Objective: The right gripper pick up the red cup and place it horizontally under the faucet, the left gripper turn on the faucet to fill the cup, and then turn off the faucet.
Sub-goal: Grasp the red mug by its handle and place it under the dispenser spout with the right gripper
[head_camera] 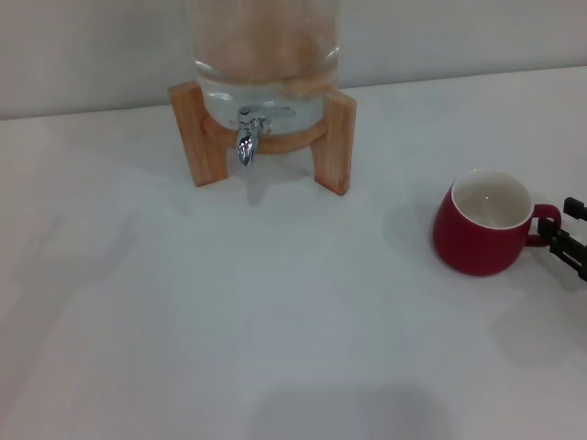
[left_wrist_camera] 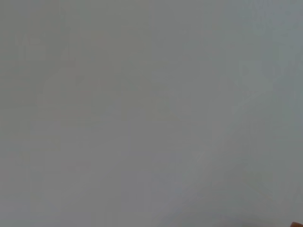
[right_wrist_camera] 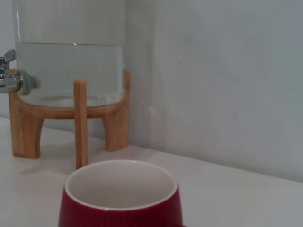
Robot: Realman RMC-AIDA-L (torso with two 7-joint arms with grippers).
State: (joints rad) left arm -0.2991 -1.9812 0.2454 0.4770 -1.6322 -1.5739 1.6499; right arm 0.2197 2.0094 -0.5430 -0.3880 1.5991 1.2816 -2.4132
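The red cup (head_camera: pixel 484 225) stands upright on the white table at the right, cream-white inside and empty, its loop handle turned toward the right edge. My right gripper (head_camera: pixel 561 227) reaches in from that edge, with one black finger on each side of the handle and a gap between them. Close up in the right wrist view, the red cup (right_wrist_camera: pixel 121 199) fills the foreground. The chrome faucet (head_camera: pixel 248 137) juts from the glass dispenser at the back centre, spout down; the faucet (right_wrist_camera: pixel 10 78) also shows in the right wrist view. My left gripper is out of view.
The glass dispenser (head_camera: pixel 264 55), part full of water, sits in a wooden stand (head_camera: pixel 334 139) near the back wall. Bare white tabletop lies between the stand and the cup. The left wrist view shows only a plain pale surface.
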